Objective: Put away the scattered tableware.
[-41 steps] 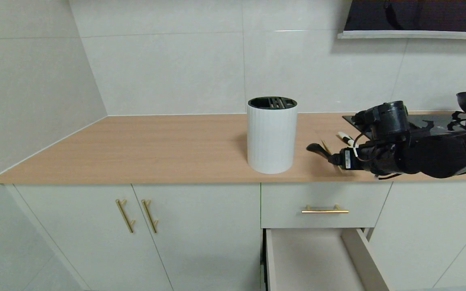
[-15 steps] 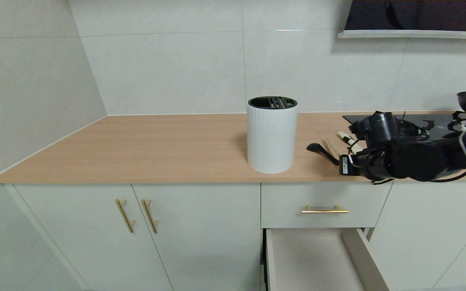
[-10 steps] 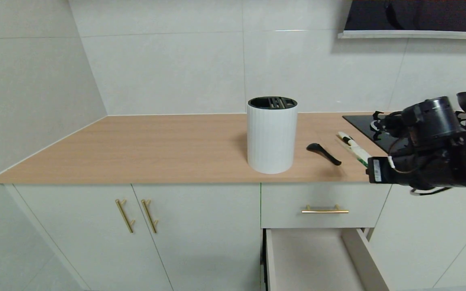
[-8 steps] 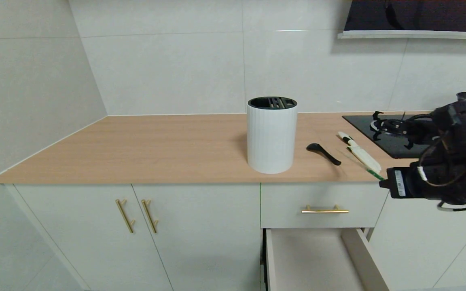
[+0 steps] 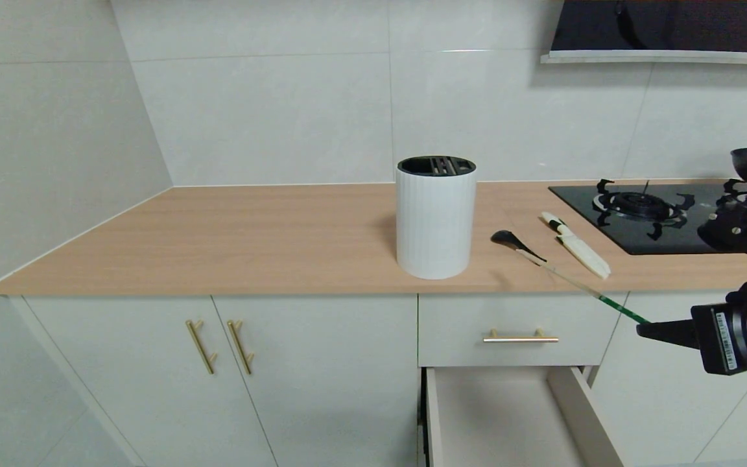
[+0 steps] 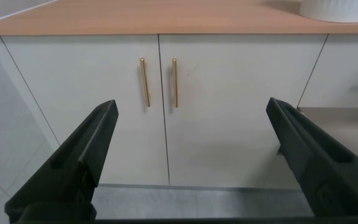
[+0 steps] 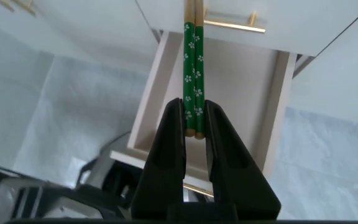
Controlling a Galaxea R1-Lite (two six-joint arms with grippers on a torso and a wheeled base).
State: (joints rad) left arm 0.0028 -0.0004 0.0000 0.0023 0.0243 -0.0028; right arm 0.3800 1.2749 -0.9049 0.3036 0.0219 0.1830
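My right pincer [image 5: 662,332] pinches the chopsticks [image 5: 578,285] by their green ends, in the air before the counter [image 5: 283,240], up near the open drawer [image 5: 497,415]. Held so near the tips, they may twist loose.

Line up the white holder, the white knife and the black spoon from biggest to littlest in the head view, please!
1. white holder: by far the biggest.
2. white knife: longer and thicker than the spoon.
3. black spoon: smallest, though the chopsticks pass in front of its handle, so part is hidden.
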